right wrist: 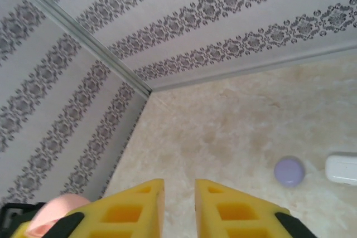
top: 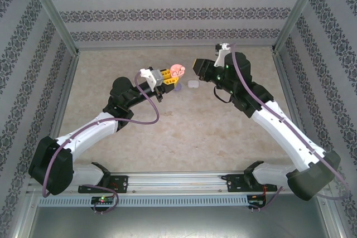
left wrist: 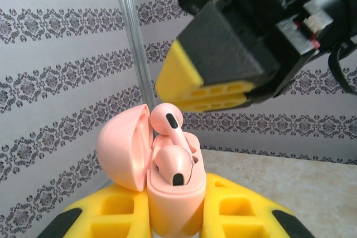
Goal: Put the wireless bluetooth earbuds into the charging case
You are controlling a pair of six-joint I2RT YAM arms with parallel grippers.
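Observation:
My left gripper point(left wrist: 175, 213) is shut on the body of a pale pink charging case point(left wrist: 174, 196), held upright with its lid point(left wrist: 121, 150) swung open to the left. Two pink earbuds are in it: one point(left wrist: 174, 166) sits low in its well, the other point(left wrist: 167, 122) stands higher with its head above the rim. From the top view the case point(top: 177, 71) is at the left gripper's point(top: 169, 78) tip, mid-table. My right gripper point(left wrist: 189, 90) hovers just to the right of the case. Its yellow fingers point(right wrist: 139, 204) stand slightly apart with nothing between them.
A small purple case point(right wrist: 289, 171) and a white case point(right wrist: 342, 169) lie shut on the beige table, below the held case; the top view shows them as the purple case point(top: 178, 87) and white case point(top: 193, 83). Patterned walls with metal posts enclose the table.

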